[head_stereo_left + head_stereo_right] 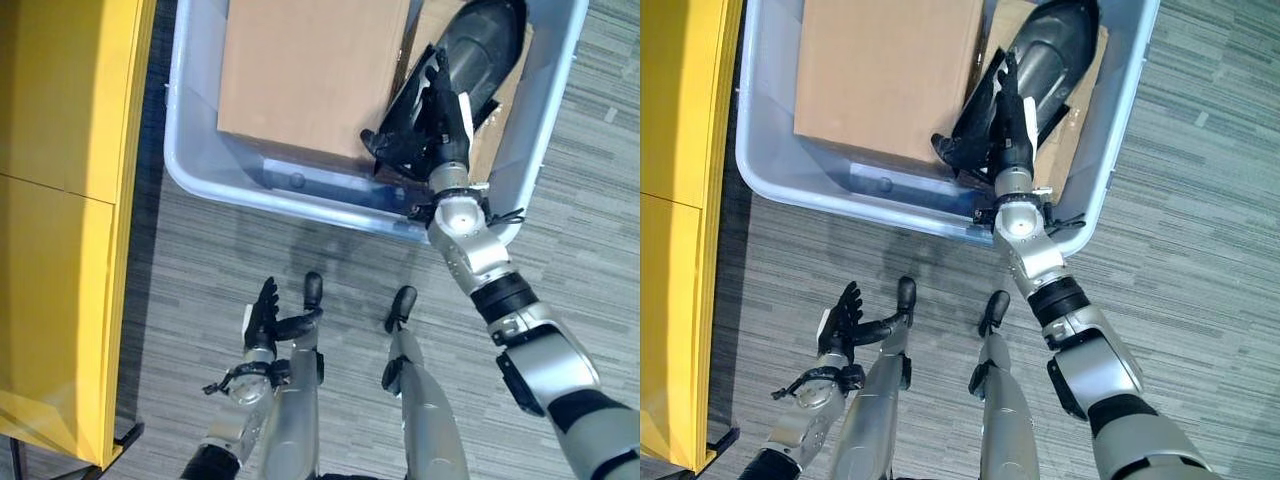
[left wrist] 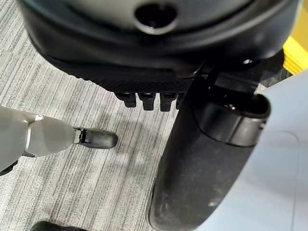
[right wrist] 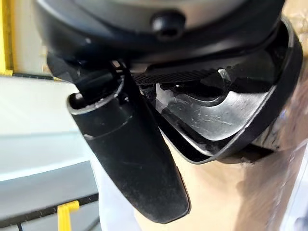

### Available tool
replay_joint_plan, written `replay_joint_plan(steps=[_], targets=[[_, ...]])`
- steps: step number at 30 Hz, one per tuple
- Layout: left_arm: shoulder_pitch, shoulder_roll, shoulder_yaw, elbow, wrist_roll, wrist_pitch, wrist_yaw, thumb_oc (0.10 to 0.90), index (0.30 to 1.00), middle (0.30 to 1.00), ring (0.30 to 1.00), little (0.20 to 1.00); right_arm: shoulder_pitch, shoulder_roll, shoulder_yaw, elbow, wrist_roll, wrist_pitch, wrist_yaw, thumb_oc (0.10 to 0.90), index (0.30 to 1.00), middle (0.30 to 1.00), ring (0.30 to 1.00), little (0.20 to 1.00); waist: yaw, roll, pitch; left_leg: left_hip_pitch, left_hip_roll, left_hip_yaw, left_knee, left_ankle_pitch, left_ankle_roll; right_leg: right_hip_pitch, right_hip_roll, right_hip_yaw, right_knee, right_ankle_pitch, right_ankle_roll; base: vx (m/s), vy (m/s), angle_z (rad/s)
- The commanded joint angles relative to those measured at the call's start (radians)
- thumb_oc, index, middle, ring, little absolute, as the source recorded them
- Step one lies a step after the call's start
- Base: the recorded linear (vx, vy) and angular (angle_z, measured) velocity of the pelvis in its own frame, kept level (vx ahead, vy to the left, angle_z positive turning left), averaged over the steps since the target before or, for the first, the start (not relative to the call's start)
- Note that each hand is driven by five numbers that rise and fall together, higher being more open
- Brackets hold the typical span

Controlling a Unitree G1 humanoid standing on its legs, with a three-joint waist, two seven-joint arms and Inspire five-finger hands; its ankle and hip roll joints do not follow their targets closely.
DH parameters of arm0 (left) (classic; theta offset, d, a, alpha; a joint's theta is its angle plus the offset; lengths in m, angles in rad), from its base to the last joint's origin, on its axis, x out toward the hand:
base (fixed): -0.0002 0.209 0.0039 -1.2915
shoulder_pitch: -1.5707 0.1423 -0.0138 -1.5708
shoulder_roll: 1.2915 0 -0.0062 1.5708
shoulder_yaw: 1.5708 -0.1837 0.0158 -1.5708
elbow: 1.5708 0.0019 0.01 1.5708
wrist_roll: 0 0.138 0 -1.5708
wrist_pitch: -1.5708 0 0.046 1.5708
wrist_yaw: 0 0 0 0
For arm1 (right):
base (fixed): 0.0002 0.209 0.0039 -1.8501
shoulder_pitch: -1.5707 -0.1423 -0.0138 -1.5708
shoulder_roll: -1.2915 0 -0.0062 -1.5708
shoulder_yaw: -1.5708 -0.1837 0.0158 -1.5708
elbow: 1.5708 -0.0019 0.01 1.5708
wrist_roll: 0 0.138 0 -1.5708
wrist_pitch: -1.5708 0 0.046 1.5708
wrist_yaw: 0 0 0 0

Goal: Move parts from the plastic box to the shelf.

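Two things in plastic box (image 1: 200, 170): cardboard (image 1: 310, 75), black part (image 1: 480, 45)

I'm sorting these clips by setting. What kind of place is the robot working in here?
Probably an indoor workshop or lab set up for parts handling. A pale plastic box on grey carpet floor holds a cardboard box and a black moulded part, beside a yellow shelf unit.
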Motion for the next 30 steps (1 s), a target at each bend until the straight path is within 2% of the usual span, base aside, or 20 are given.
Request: replay_joint_plan(steps=[1,9,16,30], targets=[[0.047,0.056,-0.006,-0.070,-0.004,-0.024,0.040,0.900,1.000,1.000,1.000,1.000,0.011,0.110,0.041,-0.112,0.123,-0.059,0.012,0.900,1.000,1.000,1.000,1.000,0.015,-0.027,-0.012,0.030,-0.020,0.071,-0.028,-0.012,0.002,0.038,-0.062,-0.002,0.109,-0.078,0.064,0.00,0.000,0.00],[0.052,0.058,0.004,-0.075,-0.003,-0.008,0.050,0.900,1.000,1.000,1.000,1.000,0.068,0.128,0.064,-0.333,0.190,-0.117,0.023,0.900,1.000,1.000,1.000,1.000,-0.006,-0.041,-0.012,0.049,-0.017,0.082,-0.028,-0.015,0.002,0.047,-0.061,0.008,0.113,-0.081,0.060,0.00,0.000,0.00],[0.077,0.068,0.022,-0.102,0.008,0.005,0.053,0.900,1.000,1.000,1.000,1.000,0.133,0.106,0.089,-0.569,0.229,-0.171,0.062,0.900,1.000,1.000,1.000,1.000,-0.025,-0.061,-0.012,0.077,-0.011,0.095,-0.028,-0.018,0.002,0.067,-0.058,0.016,0.111,-0.079,0.060,0.00,0.000,0.00],[0.099,0.084,0.054,-0.117,0.018,0.008,0.052,0.900,1.000,1.000,1.000,1.000,0.172,0.038,0.064,-0.730,0.173,-0.178,0.057,0.900,1.000,1.000,1.000,1.000,-0.045,-0.083,-0.012,0.149,0.000,0.110,-0.028,-0.029,0.002,0.124,-0.049,0.029,0.105,-0.078,0.057,0.00,-0.002,-0.04]])
